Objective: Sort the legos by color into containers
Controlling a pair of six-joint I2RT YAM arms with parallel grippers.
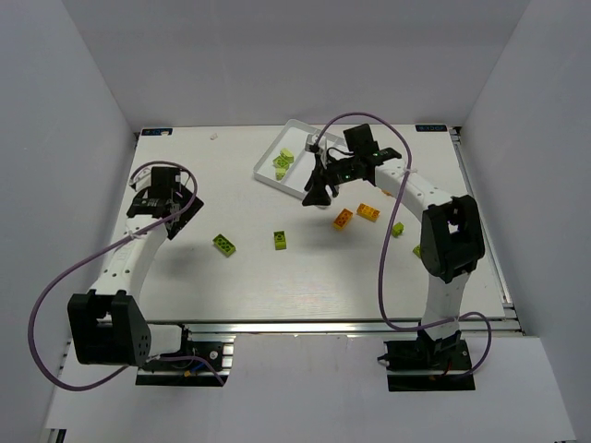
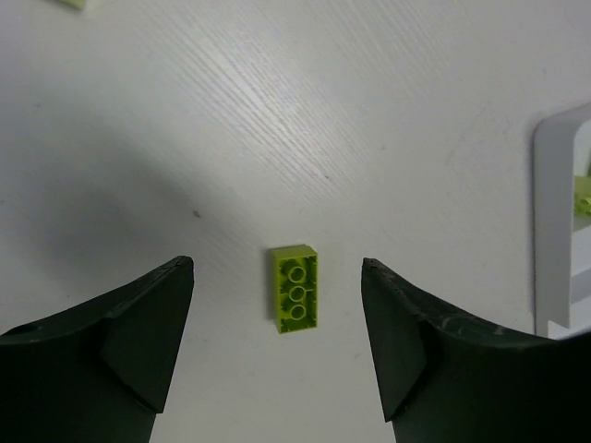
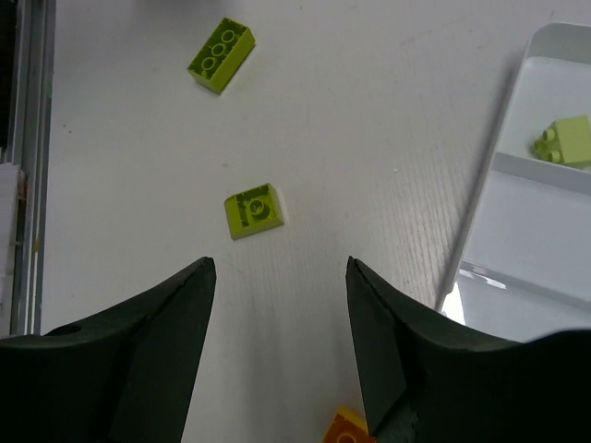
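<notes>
The white tray (image 1: 265, 171) lies at the back middle with light yellow-green legos (image 1: 285, 160) in it. On the table lie two yellow-green bricks (image 1: 223, 245) (image 1: 280, 240), three orange bricks (image 1: 343, 219) (image 1: 368, 211) and two small green ones (image 1: 398, 229) (image 1: 417, 250). My left gripper (image 1: 185, 212) (image 2: 277, 266) is open and empty above an upside-down yellow-green brick (image 2: 295, 288). My right gripper (image 1: 319, 194) (image 3: 280, 263) is open and empty beside the tray (image 3: 489, 198). An orange brick (image 3: 343, 430) lies under it and a square green brick (image 3: 252, 210) ahead.
In the right wrist view a longer yellow-green brick (image 3: 222, 55) lies farther off, and a light green piece (image 3: 565, 141) sits in the tray. The tray's rim (image 2: 545, 231) shows at the right of the left wrist view. White walls enclose the table.
</notes>
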